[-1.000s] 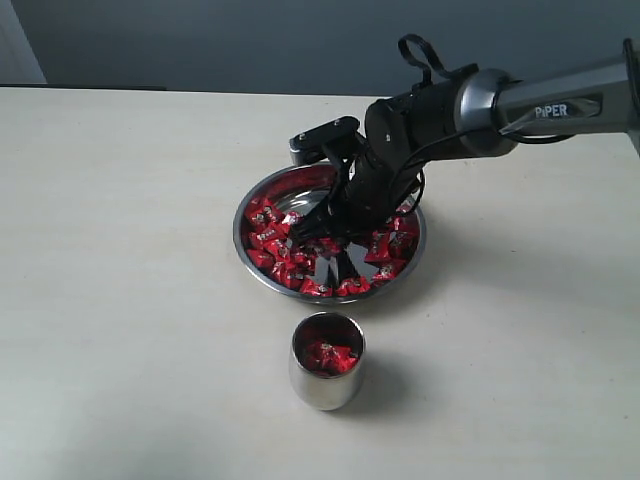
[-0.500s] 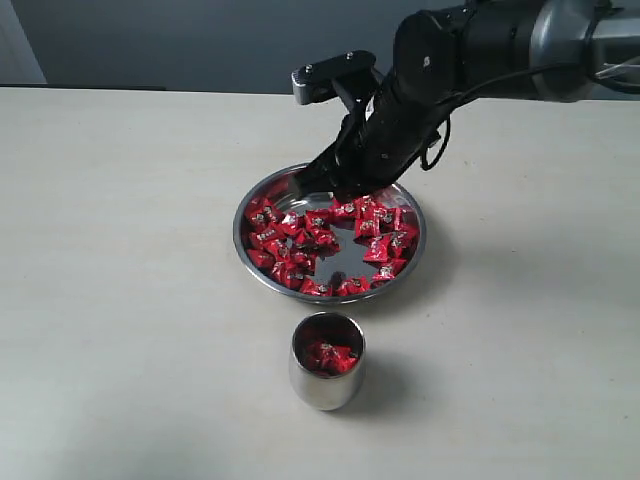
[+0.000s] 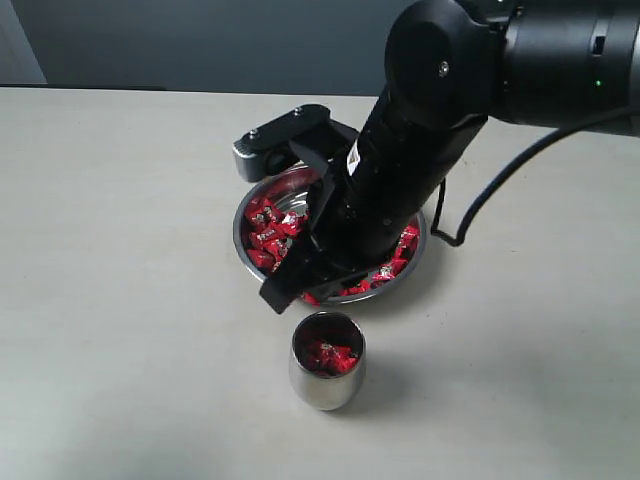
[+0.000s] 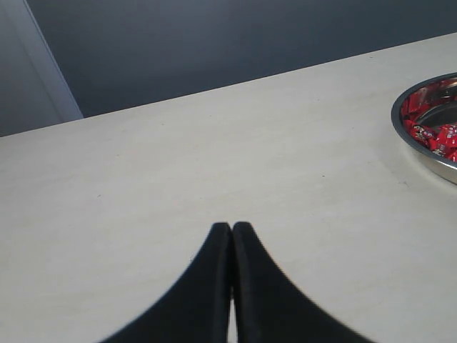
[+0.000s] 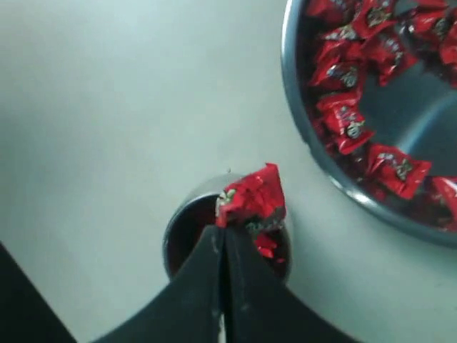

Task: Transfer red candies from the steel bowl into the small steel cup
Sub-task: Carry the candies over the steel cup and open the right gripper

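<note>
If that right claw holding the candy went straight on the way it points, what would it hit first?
Probably the cup: the right gripper, shut on a candy, points at its mouth, though depth is hard to judge.

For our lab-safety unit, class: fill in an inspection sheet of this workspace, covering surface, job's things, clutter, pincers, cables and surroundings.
Surface: pale table, no spills seen.
Job's things: bowl with many red candies; cup apart from it, holding a few more.
Clutter: nothing seen.
Pincers: right pincer shut on one candy, above the cup; left pincer shut, empty, over bare table.
Cables: black cable looping off the right arm beside the bowl.
Surroundings: dark grey wall behind the table.
</note>
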Controlling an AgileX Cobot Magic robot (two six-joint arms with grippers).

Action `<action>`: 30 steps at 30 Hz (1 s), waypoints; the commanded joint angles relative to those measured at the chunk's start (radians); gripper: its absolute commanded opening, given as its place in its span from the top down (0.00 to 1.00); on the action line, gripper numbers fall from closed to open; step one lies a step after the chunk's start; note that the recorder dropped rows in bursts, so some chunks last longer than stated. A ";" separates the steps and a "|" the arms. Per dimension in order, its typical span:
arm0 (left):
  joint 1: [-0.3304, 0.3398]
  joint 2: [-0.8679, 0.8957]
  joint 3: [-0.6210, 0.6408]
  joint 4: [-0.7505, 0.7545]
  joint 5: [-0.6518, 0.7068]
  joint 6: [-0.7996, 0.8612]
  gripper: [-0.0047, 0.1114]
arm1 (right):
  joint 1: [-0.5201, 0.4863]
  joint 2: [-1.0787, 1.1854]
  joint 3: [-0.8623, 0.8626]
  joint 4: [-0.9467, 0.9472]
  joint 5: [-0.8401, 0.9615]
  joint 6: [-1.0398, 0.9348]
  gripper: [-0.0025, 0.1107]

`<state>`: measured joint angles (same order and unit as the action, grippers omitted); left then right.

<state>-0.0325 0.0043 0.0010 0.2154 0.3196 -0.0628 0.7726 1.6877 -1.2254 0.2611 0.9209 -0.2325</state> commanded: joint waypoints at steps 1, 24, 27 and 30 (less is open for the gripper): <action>0.000 -0.004 -0.001 0.000 -0.007 -0.005 0.96 | 0.009 -0.041 0.037 0.028 0.039 -0.011 0.98; 0.000 -0.004 -0.001 0.000 -0.007 -0.005 0.96 | 0.009 -0.055 0.096 0.047 0.029 -0.086 0.75; 0.000 -0.004 -0.001 0.000 -0.007 -0.005 0.96 | 0.007 -0.055 0.096 0.039 0.020 -0.086 0.70; 0.000 -0.004 -0.001 0.000 -0.007 -0.005 0.96 | 0.007 -0.055 0.096 -0.016 -0.071 -0.065 0.70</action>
<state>-0.0325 0.0043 0.0010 0.2154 0.3196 -0.0628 0.7801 1.6373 -1.1300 0.2903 0.9290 -0.3081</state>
